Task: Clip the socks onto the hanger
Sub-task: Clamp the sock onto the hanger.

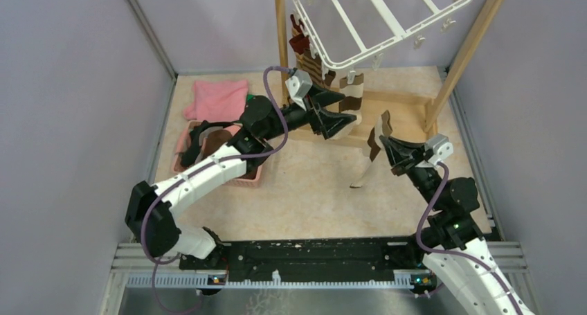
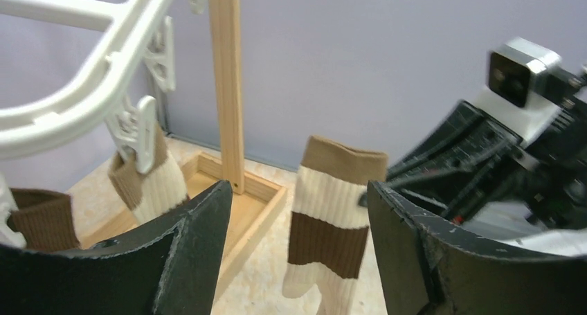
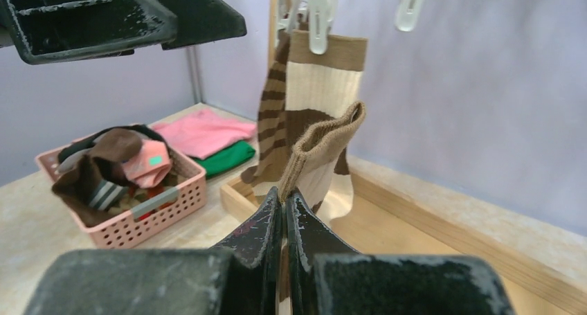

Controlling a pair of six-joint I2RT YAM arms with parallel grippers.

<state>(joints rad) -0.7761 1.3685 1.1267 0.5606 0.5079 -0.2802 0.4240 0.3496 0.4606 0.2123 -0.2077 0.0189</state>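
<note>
The white hanger [image 1: 387, 14] hangs from the wooden frame at the back. A dark striped sock [image 1: 304, 52] and a brown-and-cream sock [image 1: 351, 93] are clipped to its near edge. My right gripper [image 1: 385, 147] is shut on the cuff of another brown-and-cream sock [image 1: 372, 149], which dangles toward the table. In the right wrist view that cuff [image 3: 322, 156] rises from the closed gripper [image 3: 284, 197], below the clipped sock [image 3: 325, 79]. My left gripper [image 1: 349, 111] stands open and holds nothing. In the left wrist view the held sock [image 2: 332, 218] hangs beyond its spread fingertips [image 2: 208, 211].
A pink basket [image 1: 253, 180] with more socks sits at the left, under the left arm. Behind it lie a pink cloth [image 1: 218, 97] and a green cloth [image 3: 225, 157]. The wooden frame's base [image 1: 394, 107] and posts [image 1: 280, 31] stand under the hanger. Purple walls close in the sides.
</note>
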